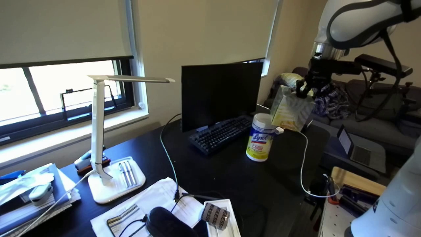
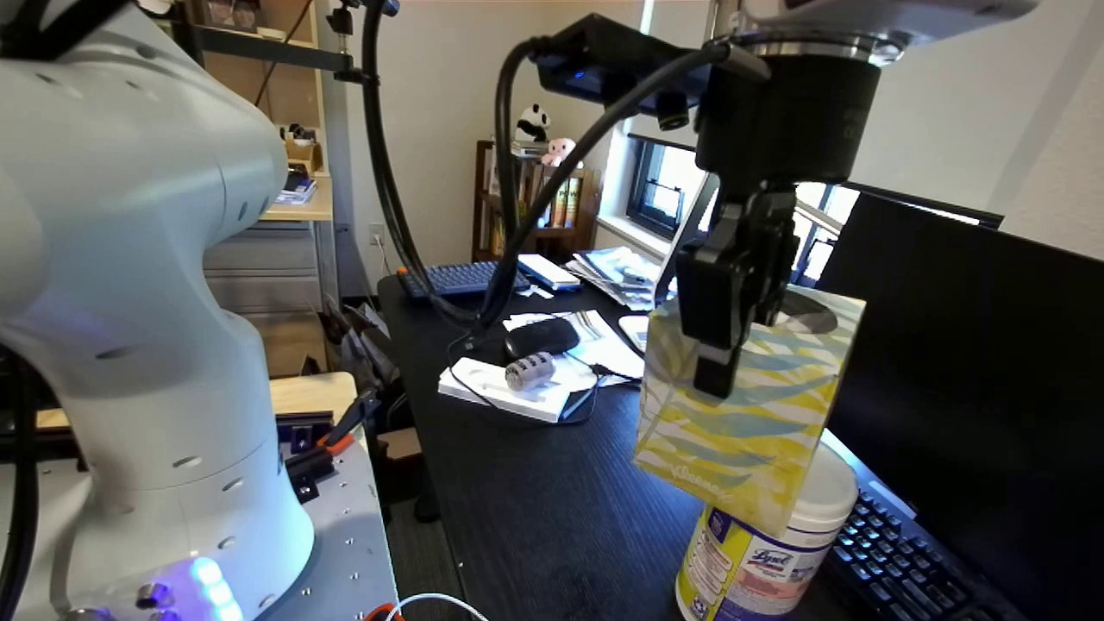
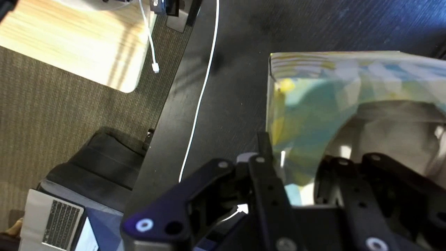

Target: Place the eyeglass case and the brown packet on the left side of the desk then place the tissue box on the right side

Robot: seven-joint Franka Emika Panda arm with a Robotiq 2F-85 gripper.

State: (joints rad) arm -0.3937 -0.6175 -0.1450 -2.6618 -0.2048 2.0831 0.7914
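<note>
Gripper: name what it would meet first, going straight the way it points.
Pointing roughly down, the gripper would likely land the held tissue box on the desk first; depth is unclear, so it might clip the Lysol tub.

- Daylight blazing at the window [image 1: 70, 87], the glass burnt nearly white!
- Hard glare runs along the sill [image 1: 121, 116], while across the room the sofa [image 1: 388, 132] sits in gloom.
- The desk [image 2: 535, 500] reads near-black, its grain barely showing.
- Low down, blue lights [image 2: 218, 593] flare out past any detail!
- Wrist view: the box [image 3: 310, 94], close up, is soft; shadow bars stripe the bright board [image 3: 69, 43]; bluish sheen on the desk, top right.
</note>
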